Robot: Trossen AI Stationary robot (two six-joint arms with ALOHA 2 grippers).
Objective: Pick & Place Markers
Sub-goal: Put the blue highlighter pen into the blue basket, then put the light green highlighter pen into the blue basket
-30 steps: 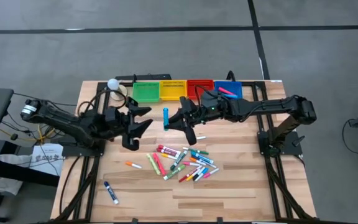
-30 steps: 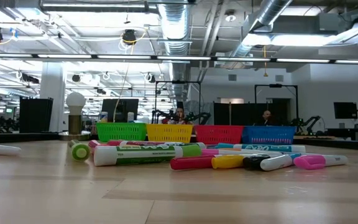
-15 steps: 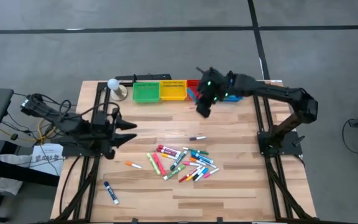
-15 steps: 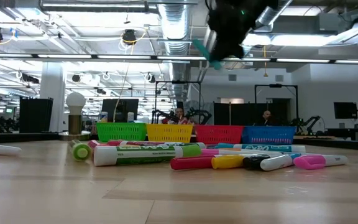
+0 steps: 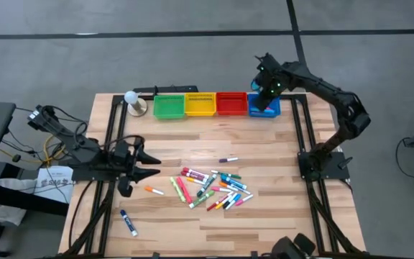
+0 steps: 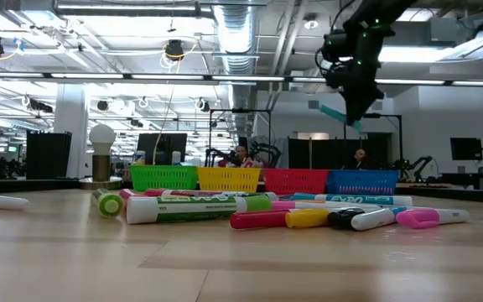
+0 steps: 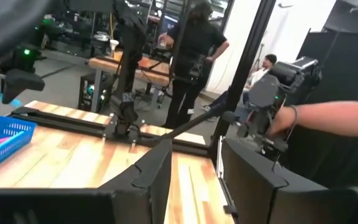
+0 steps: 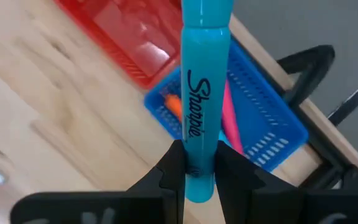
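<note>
Right pincer (image 8: 199,163) clamped on a teal marker (image 8: 204,93), fingers pinching its lower end so the long barrel sticks out ahead, clear to fall when they part. Straight beyond its tip lies the blue bin (image 8: 263,134), with a pink and an orange marker already inside, so this looks like the drop spot. Beside that, the red bin (image 8: 126,43), no markers visible in it. From above, the pincer hangs right over the blue bin at the desk's (image 5: 264,216) far edge, well apart from the marker pile (image 5: 210,187) at the desk's middle. The left pincer (image 5: 148,162) waits near its own side, fingers spread and holding nothing, aimed toward the pile, seemingly ready for the next pick.
</note>
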